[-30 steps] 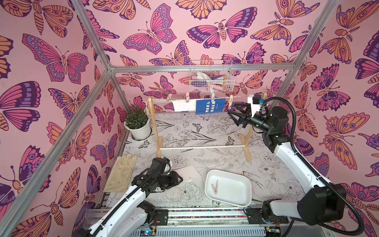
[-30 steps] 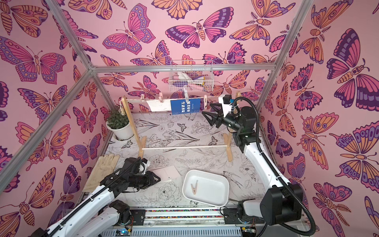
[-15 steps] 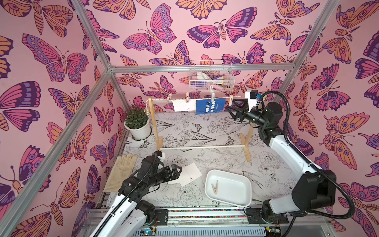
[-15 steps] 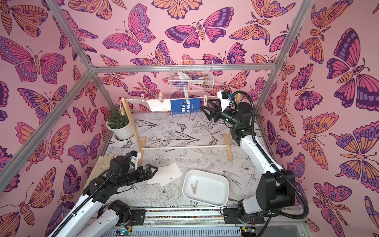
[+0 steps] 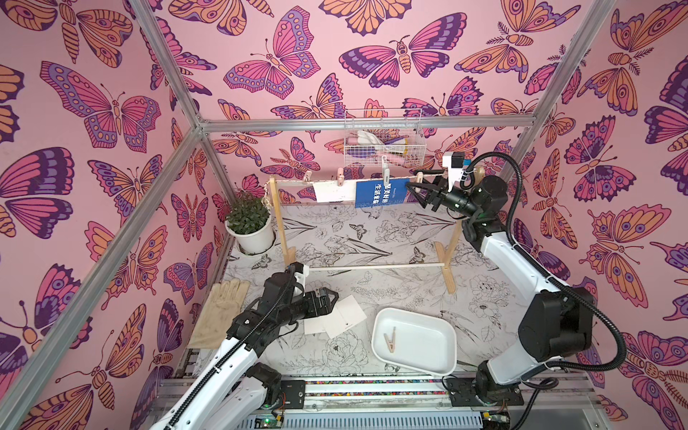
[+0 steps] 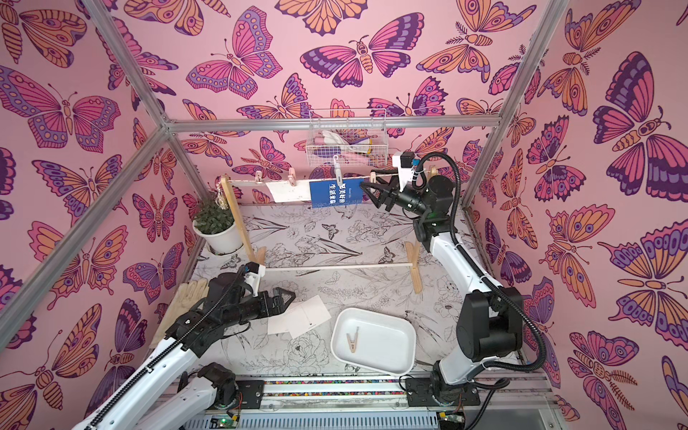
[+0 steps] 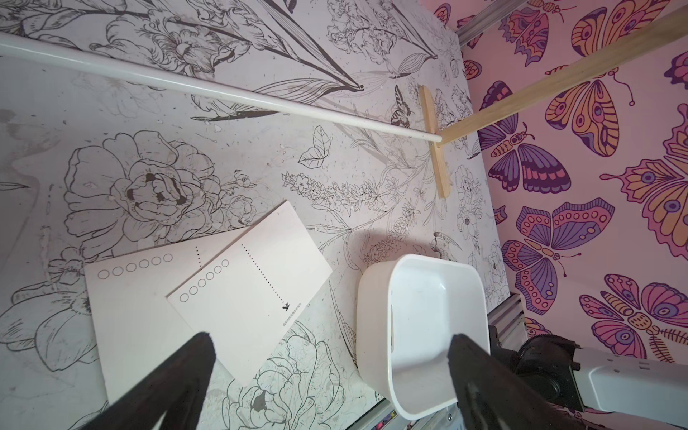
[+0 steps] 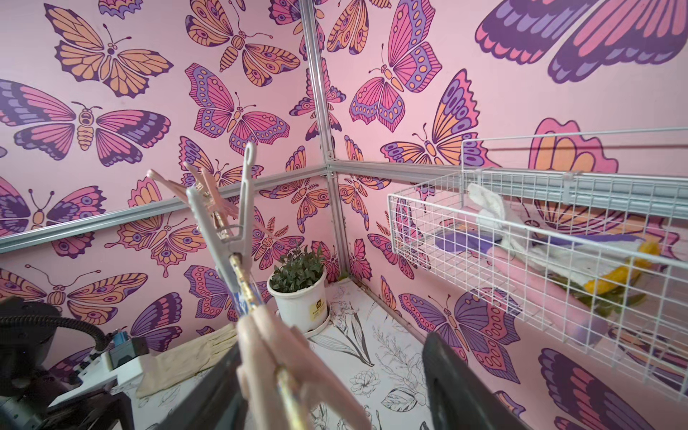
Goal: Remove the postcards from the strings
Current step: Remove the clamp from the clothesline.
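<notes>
Postcards (image 7: 238, 294) beside wide-open left hand (image 5: 331, 301)

Blue postcard (image 5: 379, 192), white postcard (image 5: 333, 191) hang on string (image 5: 290, 182) (clipped).

Both top views overlook the strings (image 5: 290, 182) from front; wrist cameras close-in

At lower centre, the left tool (image 5: 333, 303) has spread its jaws, releasing the white rectangular paper card (image 5: 348, 314). Right of centre, the right tool (image 5: 416, 193) has shifted left around the pale wooden clothespin (image 5: 419, 178).
</notes>
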Controlling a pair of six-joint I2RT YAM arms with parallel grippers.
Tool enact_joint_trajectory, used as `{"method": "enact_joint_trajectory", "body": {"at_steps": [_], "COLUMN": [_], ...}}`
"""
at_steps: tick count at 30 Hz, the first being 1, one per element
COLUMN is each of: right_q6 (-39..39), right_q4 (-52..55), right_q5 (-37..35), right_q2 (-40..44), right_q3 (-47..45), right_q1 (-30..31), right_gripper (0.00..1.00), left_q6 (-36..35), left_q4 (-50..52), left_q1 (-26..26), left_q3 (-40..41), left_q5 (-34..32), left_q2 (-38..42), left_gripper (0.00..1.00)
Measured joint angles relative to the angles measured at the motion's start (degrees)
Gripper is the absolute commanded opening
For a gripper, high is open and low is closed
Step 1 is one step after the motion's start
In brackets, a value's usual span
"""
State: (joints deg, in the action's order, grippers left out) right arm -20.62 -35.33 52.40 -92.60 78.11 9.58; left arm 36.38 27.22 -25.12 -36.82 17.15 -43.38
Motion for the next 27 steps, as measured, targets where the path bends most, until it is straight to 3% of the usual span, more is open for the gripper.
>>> {"method": "enact_joint_trajectory", "body": {"at_steps": [11,27], "right_q6": [0.22,2.86], "right_q4": [0.35,2.01], "right_q5": [2.36,2.78], "right_q2": [0.48,4.52], "right_q3": [-0.63,-1.64], "right_q1": [0.04,0.04], "right_gripper": [0.45,0.32], "left_q6": [-0.96,-1.88], "left_q4": [-1.51,-1.75], "left_q1": [0.00,0.00], "left_q3": [0.00,0.00], "left_q5": [0.00,-0.02], "left_q2": [-1.73,-2.95], "left_gripper": [1.00,1.00]}}
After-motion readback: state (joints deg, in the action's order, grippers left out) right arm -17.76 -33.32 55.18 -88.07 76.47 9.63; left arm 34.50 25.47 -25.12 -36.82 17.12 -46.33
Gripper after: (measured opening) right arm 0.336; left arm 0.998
